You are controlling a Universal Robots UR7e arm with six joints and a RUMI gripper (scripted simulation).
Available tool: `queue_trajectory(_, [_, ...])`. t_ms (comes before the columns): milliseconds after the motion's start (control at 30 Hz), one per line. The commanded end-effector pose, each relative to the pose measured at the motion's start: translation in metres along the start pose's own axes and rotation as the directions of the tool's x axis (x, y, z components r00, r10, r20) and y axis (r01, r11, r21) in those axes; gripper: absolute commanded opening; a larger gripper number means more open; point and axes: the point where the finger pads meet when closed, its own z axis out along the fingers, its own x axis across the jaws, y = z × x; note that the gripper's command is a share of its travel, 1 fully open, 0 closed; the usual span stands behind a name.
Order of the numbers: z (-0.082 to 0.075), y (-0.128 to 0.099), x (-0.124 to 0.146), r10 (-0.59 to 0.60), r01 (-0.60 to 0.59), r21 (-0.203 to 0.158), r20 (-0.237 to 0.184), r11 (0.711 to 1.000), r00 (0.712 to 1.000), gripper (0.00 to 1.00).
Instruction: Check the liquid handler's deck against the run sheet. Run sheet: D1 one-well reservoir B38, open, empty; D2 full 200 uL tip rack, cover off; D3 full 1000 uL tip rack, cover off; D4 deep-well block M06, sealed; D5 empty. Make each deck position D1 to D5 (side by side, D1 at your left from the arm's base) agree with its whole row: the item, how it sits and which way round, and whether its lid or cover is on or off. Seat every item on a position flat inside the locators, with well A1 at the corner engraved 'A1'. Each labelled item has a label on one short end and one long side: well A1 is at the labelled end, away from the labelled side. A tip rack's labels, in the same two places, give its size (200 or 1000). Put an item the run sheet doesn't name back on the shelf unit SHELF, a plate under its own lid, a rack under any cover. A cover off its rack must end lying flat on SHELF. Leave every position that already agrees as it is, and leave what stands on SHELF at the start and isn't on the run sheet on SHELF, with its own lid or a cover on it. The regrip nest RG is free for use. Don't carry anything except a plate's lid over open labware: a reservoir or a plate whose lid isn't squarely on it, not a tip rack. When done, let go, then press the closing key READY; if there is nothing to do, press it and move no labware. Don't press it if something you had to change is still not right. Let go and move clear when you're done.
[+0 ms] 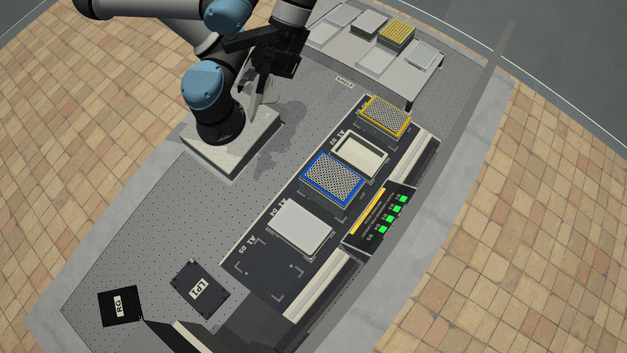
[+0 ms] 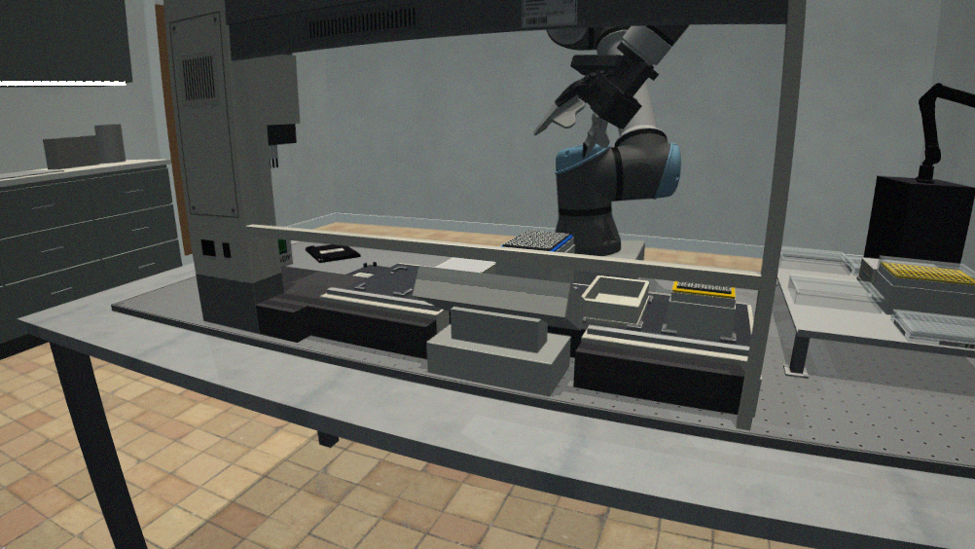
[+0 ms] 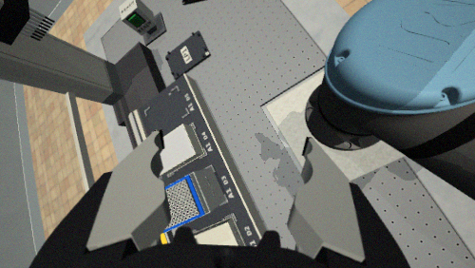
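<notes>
Overhead, front low, wrist downward, shared deck [image 1: 263,258]

Bench: grey perforated table top [image 1: 144,219].
Arm mount: pale base plate [image 1: 263,131].
Deck: dark plate [image 1: 258,258], 5 positions.
Nests: RG [image 1: 119,305], LP1 [image 1: 199,289].
Shelf: SHELF [image 1: 408,87] at far end.

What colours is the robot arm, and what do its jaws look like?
The arm has silvery grey tubes, black joints and round light-blue caps. Its gripper is black, with two flat, wide grey jaws shaped like paddles, each with a curved notch near the tip. No cables or markings show.
</notes>
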Motion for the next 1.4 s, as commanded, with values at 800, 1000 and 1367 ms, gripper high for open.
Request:
queue_trajectory(800, [0.001,0.000,0.014,0.510,-0.511,0.024,-0.113,0.860,0.853,0.82])
queue_trajectory(1000, [0.001,0.001,0.016,0.575,-0.575,0.036,-0.127,0.817,0.808,0.82])
queue_trajectory(1367, [0.001,0.002,0.019,0.734,-0.733,0.077,-0.158,0.676,0.661,0.82])
